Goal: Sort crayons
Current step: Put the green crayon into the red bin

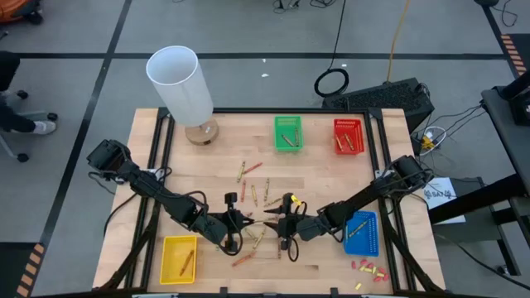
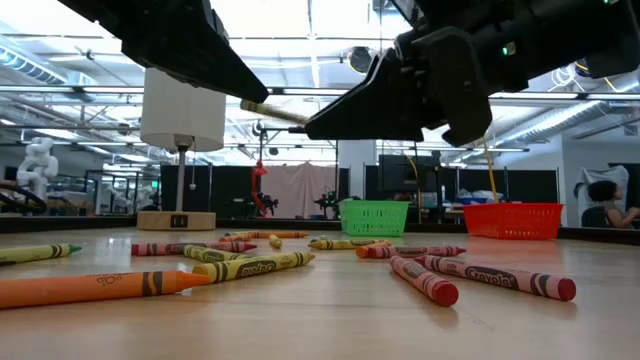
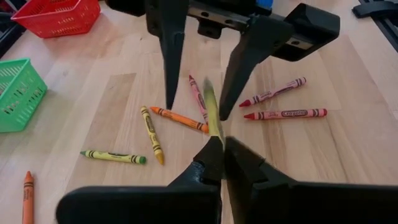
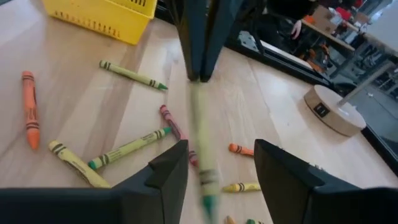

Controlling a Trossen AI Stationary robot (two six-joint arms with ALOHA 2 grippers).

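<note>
High view: left gripper (image 1: 242,221) and right gripper (image 1: 273,222) meet tip to tip at lower centre; crayons (image 1: 251,168) scattered around.

Low view: held crayon (image 2: 270,112) upper centre, near-horizontal.

Left wrist view: left fingers (image 3: 214,155) pinched on its end.

Right wrist view: right fingers (image 4: 168,171) spread, crayon between, untouched.

Two dark grippers are hanging above the table, the left gripper (image 2: 245,98) coming in from the upper left and pinching one end of an olive-yellow crayon (image 2: 272,112); the right gripper (image 2: 325,125) is reaching in from the upper right, its tip just beside the crayon's other end. On the wooden table (image 2: 330,320) loose crayons (image 2: 250,266) are lying scattered; an orange one (image 2: 95,288) is lying nearest, two red ones (image 2: 495,277) are lying to the right. Farther back a white lamp (image 2: 181,120) is standing at the left; a green basket (image 2: 375,216) and a red basket (image 2: 513,220) are sitting near the far edge.
</note>
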